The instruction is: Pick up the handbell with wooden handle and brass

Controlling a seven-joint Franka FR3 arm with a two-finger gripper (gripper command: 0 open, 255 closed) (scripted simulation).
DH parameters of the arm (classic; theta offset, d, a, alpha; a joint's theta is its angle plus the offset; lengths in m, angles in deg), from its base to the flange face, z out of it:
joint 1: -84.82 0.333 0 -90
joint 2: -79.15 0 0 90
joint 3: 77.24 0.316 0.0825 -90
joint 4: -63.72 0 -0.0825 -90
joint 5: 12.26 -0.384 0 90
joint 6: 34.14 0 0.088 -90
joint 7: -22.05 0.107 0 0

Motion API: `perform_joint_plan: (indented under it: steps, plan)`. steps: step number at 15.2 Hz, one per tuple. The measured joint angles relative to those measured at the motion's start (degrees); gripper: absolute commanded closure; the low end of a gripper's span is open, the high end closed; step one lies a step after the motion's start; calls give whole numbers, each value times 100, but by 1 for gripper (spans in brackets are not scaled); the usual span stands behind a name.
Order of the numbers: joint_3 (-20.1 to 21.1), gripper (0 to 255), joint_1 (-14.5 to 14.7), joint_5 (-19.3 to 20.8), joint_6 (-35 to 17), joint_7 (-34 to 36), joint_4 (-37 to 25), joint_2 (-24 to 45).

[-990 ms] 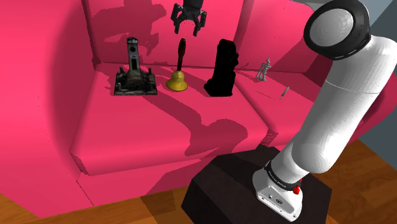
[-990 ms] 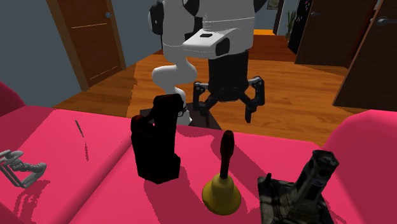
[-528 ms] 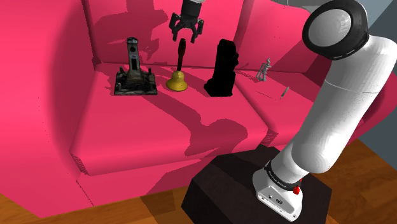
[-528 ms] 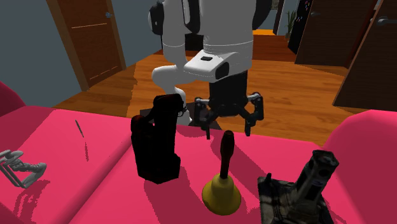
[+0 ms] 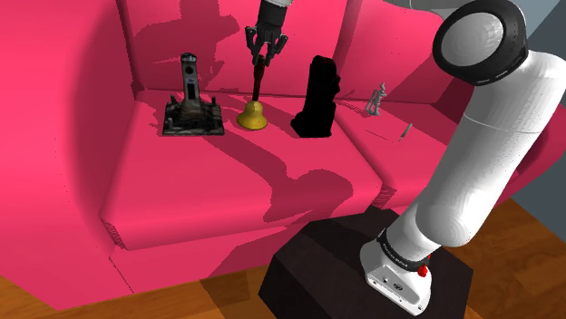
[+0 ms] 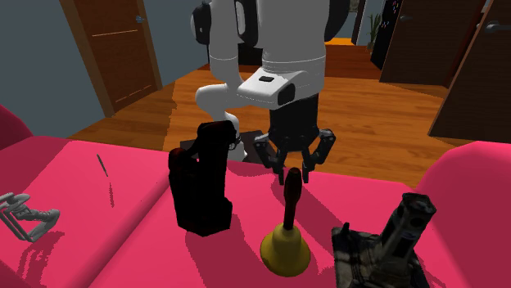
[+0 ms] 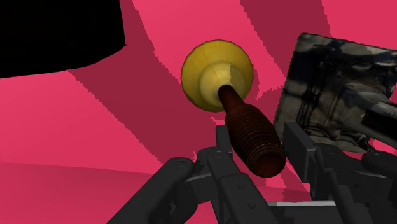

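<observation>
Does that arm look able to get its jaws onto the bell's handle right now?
Probably yes: the open jaws hang right over the handbell, straddling its dark handle tip, and the black block and tower model stand apart on either side.

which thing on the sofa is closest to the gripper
The yellow handbell with the dark handle: the gripper straddles its handle top, open; the black block and grey tower stand to either side.

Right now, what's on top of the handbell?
The open tool hangs over the handbell, fingers flanking the dark handle's tip without clasping it. The seat cushion directly under the yellow bowl is covered.
</observation>
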Motion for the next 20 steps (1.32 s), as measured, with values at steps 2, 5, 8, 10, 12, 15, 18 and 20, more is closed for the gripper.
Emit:
perform_joint_plan:
  steps: [2,5,8,10,12,15,18,20]
  plan:
    - [0,255,0,0,1,0,-1,1]
    - [-1,255,-3,-1,32,-3,-23,-4]
    - [1,255,1,4,249,18,-279,34]
    - [-1,255,-4,5,405,23,-493,93]
    - [-1,255,-5,7,577,34,-695,122]
    - [0,255,-4,10,846,55,-1037,195]
    - [-3,255,-13,11,1135,62,-1457,325]
    - [0,255,-8,12,1306,81,-1673,367]
